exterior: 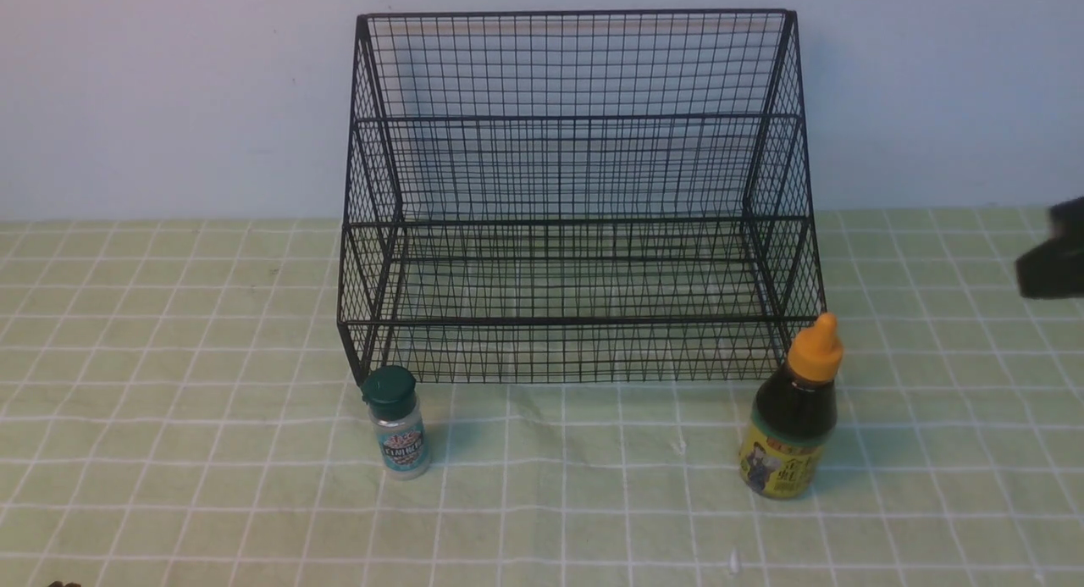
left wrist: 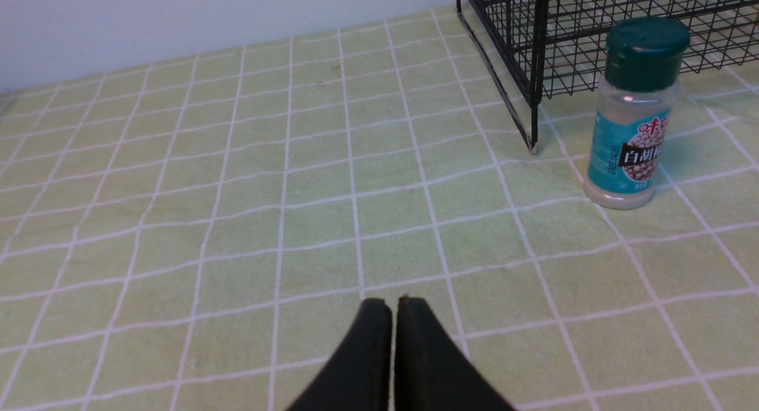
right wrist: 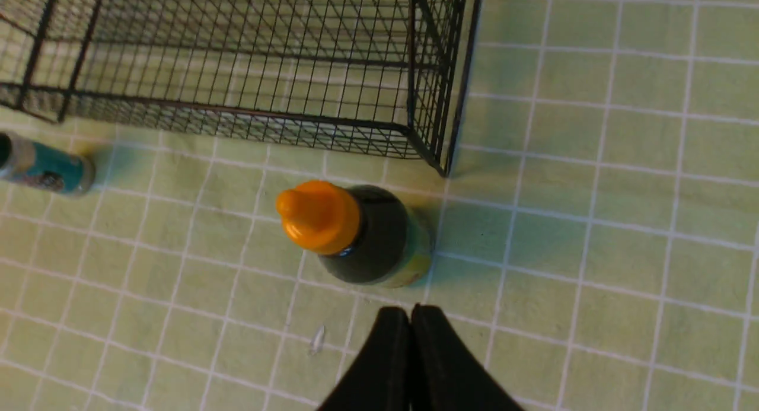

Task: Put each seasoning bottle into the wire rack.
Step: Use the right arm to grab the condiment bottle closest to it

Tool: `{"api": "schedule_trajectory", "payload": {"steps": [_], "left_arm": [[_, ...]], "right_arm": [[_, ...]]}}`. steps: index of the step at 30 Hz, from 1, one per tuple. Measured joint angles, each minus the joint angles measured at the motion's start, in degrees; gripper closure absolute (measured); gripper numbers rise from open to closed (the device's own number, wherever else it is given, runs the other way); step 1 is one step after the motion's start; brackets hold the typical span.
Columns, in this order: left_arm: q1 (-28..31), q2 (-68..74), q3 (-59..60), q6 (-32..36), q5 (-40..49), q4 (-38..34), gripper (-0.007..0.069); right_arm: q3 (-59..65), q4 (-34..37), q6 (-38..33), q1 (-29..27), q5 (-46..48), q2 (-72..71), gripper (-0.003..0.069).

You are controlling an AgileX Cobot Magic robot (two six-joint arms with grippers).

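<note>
The right arm shows in the front view only as a blurred dark block (exterior: 1053, 250) at the frame's edge, at about 3 o'clock from the rack and raised above the cloth. Its wrist camera looks steeply down. The right gripper (right wrist: 410, 309) has its jaws pressed together on nothing, and the tips are well away from the sauce bottle, up and to its right. The left gripper (left wrist: 393, 301) reaches out low over the cloth, its jaws likewise together with only a hairline slit between them. It is well apart from the shaker.

The rack (exterior: 576, 322) stands on a green checked cloth (exterior: 169, 401) with its tall back toward the pale wall (exterior: 169, 87). Both bottles are outside it, on the cloth in front of the low rail.

The sauce bottle (exterior: 792, 418) stands upright at 5 o'clock from the rack, just beside the right front corner, with its orange cap overlapping the mesh in the front view.

The shaker (exterior: 398, 426) stands upright at 7 o'clock, just beside the left front corner, green cap on, teal label facing forward.
</note>
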Motion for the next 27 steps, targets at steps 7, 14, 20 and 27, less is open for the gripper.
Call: {"api": "schedule_trajectory", "payload": {"steps": [7,14,20,27], "left_arm": [[0.0,0.0,0.0,0.0,0.0,0.0,0.0631],[0.0,0.0,0.0,0.0,0.0,0.0,0.0631],[0.0,0.0,0.0,0.0,0.0,0.0,0.0631],[0.0,0.0,0.0,0.0,0.0,0.0,0.0631]], "right_arm": [[-5.02,-14.87,12.79,14.16,0.16,8.39,0.0651],[-5.38,-19.94,15.08,19.95,-3.0,11.88,0.0477],[-5.41,-20.38,15.08,20.25,-5.32,16.59,0.021],[-5.41,-19.44,15.08,20.25,-5.19,21.75,0.0143]]}}
